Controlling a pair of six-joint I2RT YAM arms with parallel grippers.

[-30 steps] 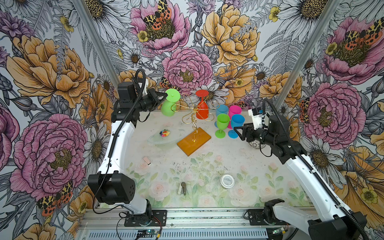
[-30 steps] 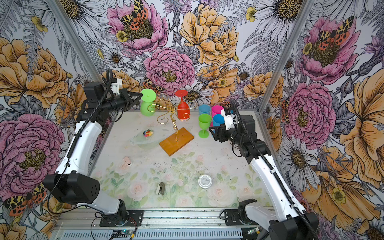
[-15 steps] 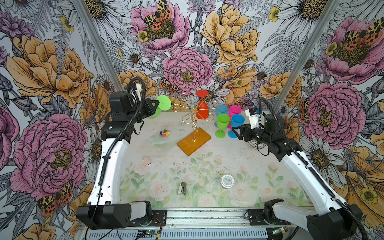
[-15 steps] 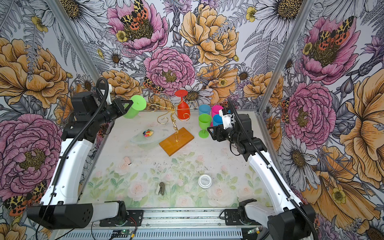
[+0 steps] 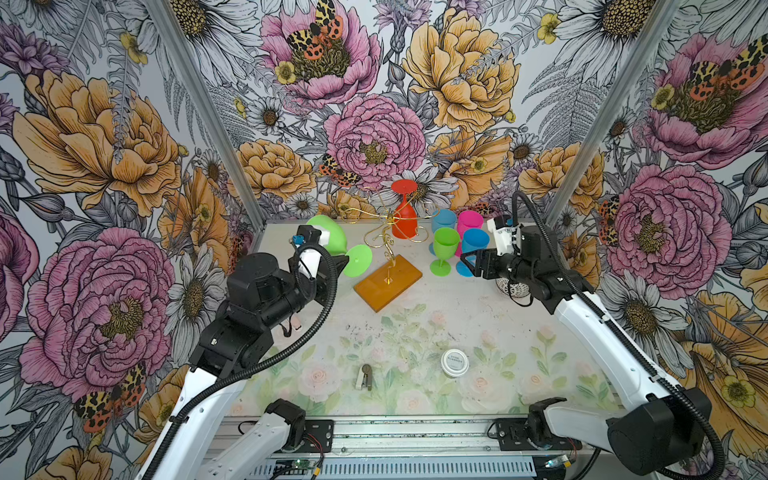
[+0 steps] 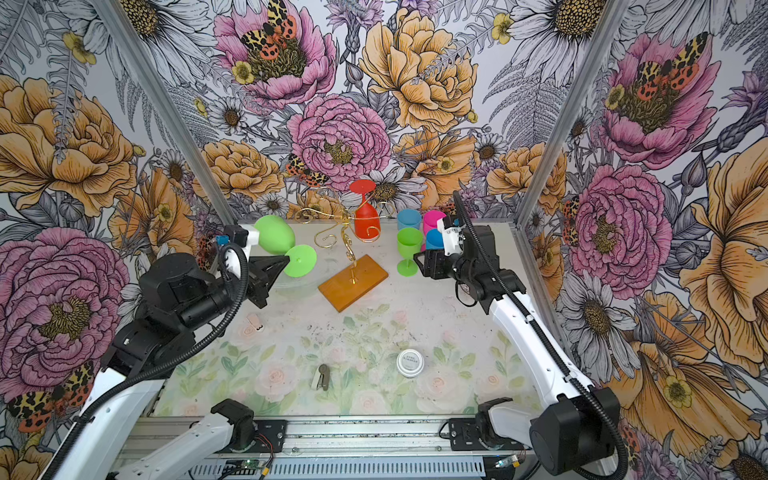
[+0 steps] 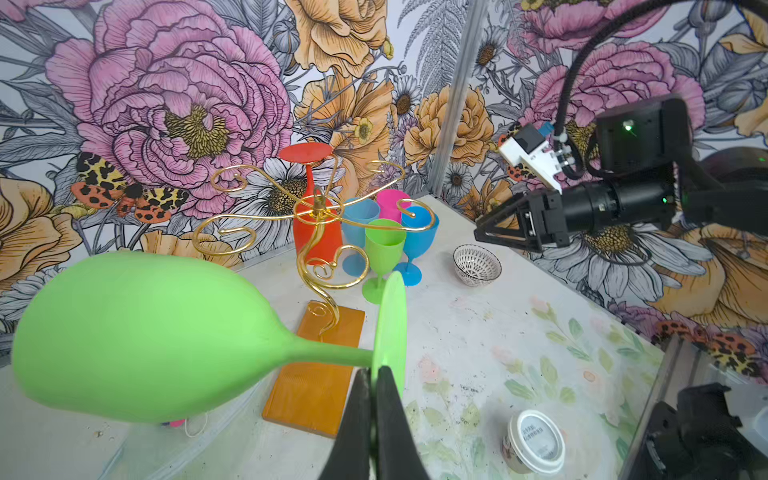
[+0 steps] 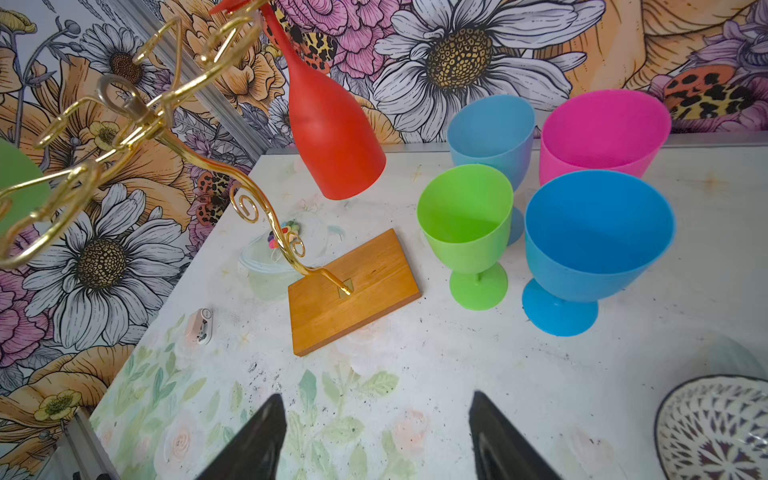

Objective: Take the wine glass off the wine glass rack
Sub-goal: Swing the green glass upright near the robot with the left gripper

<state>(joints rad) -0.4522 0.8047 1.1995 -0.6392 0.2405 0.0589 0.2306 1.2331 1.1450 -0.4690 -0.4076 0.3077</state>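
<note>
My left gripper (image 7: 377, 374) is shut on the foot disc of a green wine glass (image 7: 137, 336). The glass lies sideways in the air, left of the wine glass rack (image 5: 388, 282) and clear of its gold wire arms (image 7: 318, 208). Both top views show the green wine glass (image 5: 328, 239) (image 6: 274, 234) with the left gripper (image 5: 343, 262) (image 6: 284, 262) at its foot. A red wine glass (image 5: 404, 220) (image 8: 332, 137) hangs upside down from the rack's far side. My right gripper (image 8: 376, 419) (image 5: 463, 264) is open and empty, right of the rack base (image 8: 353, 291).
Green (image 5: 444, 245), blue (image 5: 473, 245) and pink (image 5: 469, 220) goblets stand upright right of the rack. A patterned bowl (image 8: 715, 424) sits under my right arm. A white lidded tub (image 5: 455, 361), a small clip (image 5: 365, 376) and a clear dish of beads (image 8: 282, 249) lie on the table.
My left arm has drawn back toward the near left with the green wine glass, which has tipped from hanging foot-up to lying sideways. The right gripper has barely moved.
</note>
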